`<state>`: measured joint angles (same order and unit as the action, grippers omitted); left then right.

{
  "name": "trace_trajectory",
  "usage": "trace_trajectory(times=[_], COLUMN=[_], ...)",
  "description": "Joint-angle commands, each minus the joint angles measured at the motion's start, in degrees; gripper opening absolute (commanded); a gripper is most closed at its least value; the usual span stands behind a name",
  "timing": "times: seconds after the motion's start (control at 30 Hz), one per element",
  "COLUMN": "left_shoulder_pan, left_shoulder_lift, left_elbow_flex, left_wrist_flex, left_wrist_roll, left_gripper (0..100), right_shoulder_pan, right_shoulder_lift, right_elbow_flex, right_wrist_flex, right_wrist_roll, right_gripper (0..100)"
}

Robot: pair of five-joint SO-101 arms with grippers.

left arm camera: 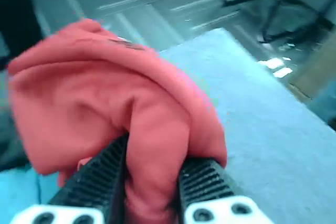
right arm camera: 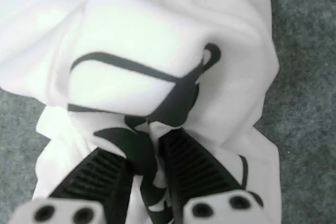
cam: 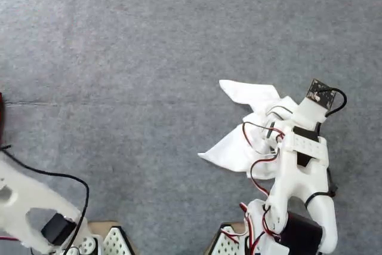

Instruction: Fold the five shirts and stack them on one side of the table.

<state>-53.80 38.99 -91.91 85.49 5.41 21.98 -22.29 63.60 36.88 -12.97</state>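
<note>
Pinching black-printed white shirt (right arm camera: 157,19), right gripper (right arm camera: 147,166), red shirt (left arm camera: 105,93), left gripper (left arm camera: 152,182)

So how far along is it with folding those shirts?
Barely started, it seems. Done: nothing, as no shirt here looks folded. In hand: the left gripper clamps a bunched red shirt near the edge of the table, and the right gripper pinches a crumpled white shirt lying on it. Left: folding both, then the other shirts, and all the stacking.
</note>
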Motion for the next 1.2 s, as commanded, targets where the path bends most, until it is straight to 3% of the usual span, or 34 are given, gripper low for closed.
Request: trace_trajectory(times=[0.0, 0.13, 0.27, 0.53, 0.67, 0.77, 0.87, 1.17], left_shoulder_pan=[11.1, 20.1, 22.8, 16.0, 11.3, 9.3, 8.3, 5.8], left_shoulder_lift=[-2.8, 3.1, 10.9, 22.1, 22.2, 22.2, 20.3, 9.3], left_elbow_flex=[-1.4, 6.3, 14.1, 14.9, 9.8, 0.7, -3.4, -3.4], left_wrist_flex=[-1.8, -1.8, -3.5, 0.0, 4.4, 9.3, 14.3, 15.3], left_wrist_roll=[-3.6, -5.6, -5.9, -5.5, -5.5, -5.5, -5.9, -5.8], left_gripper=[3, 3, 3, 5, 23, 34, 34, 34], right_shoulder_pan=[-1.3, -1.3, -1.3, -1.3, -1.6, -5.1, -10.2, -29.6], right_shoulder_lift=[0.3, 0.3, 0.3, 0.3, 0.2, -0.6, -2.9, -10.0], right_elbow_flex=[1.7, 1.7, 1.7, 1.7, 1.6, 1.0, -2.3, -25.0], right_wrist_flex=[0.4, 0.4, 0.4, 0.4, 0.2, 1.3, 6.1, 26.7], right_wrist_roll=[-0.5, -0.5, -0.5, -0.5, -0.2, 0.9, 2.0, 1.4], right_gripper=[1.5, 1.5, 1.5, 1.5, 1.5, 1.5, 1.5, 1.5])
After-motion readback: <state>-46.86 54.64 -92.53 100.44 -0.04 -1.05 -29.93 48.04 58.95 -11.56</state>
